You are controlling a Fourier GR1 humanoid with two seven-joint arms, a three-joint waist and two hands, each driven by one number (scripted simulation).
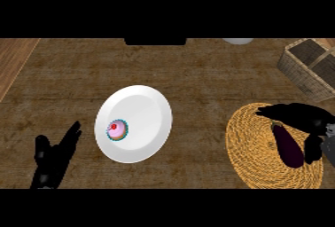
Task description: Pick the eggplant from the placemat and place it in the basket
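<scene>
The right hand (302,116) is open beside the eggplant (288,146), which lies on the woven placemat (252,146); its fingers appear to reach only the upper end, so the eggplant could swing or slip on the way to the basket (307,66).

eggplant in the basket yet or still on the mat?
Still on the round woven placemat: the dark purple eggplant lies there, apart from the wicker basket.
</scene>
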